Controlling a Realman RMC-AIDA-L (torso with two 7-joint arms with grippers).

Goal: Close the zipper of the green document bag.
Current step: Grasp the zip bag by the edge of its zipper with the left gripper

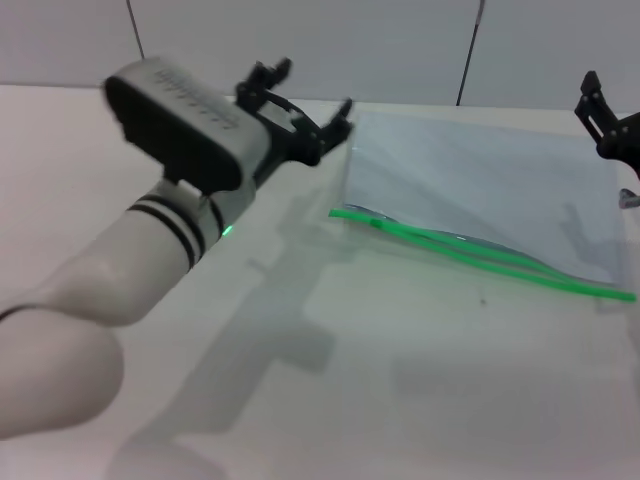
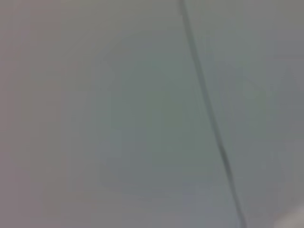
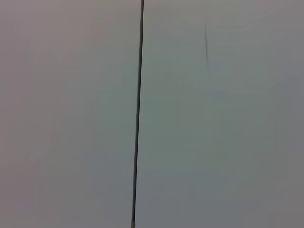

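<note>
Zipper (image 1: 480, 255) gapes along the green document bag (image 1: 480, 180), so the spread-fingered left gripper (image 1: 305, 105) should pin the near corner; right gripper's (image 1: 610, 120) fingers unclear.

The green document bag (image 1: 480, 180) lies flat, its zipper (image 1: 480, 255) gaping open.

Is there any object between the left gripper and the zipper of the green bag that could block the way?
Nothing visible blocks it. The left gripper hovers near the far left corner of the green document bag, and only bare table and the bag's own edge lie between it and the zipper. The right gripper is at the bag's far right side.
</note>
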